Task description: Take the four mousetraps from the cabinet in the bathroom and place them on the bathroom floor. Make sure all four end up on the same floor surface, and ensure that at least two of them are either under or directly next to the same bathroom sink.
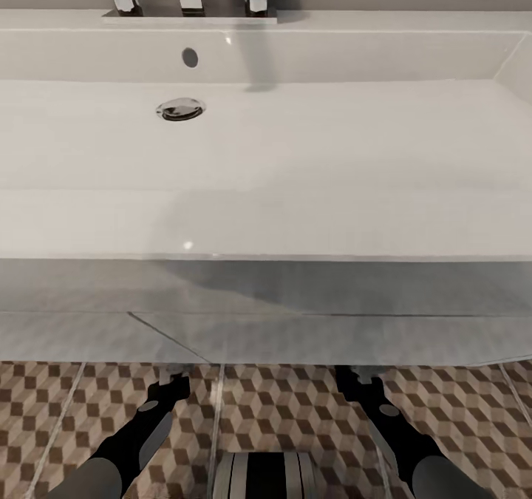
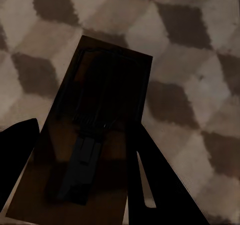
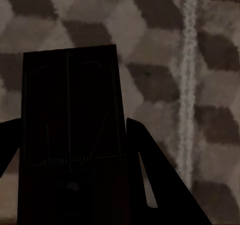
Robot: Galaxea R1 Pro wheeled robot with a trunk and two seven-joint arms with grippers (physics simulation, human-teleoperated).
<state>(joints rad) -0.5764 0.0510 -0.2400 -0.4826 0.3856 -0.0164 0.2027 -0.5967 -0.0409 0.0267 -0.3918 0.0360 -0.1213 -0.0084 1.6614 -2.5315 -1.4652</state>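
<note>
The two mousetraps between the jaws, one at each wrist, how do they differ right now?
The left mousetrap sits tilted across its wrist view, while the right mousetrap stands nearly straight. The left one shows brown wood with its dark wire parts distinct; the right one is almost black, with only faint lines. A pale grout line runs beside the right one, none by the left. Both are flat rectangular boards between dark jaws above the cube-patterned floor.

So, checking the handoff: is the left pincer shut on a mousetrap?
Yes. The left pincer has its fingers on both sides of a mousetrap above the bathroom floor.
</note>
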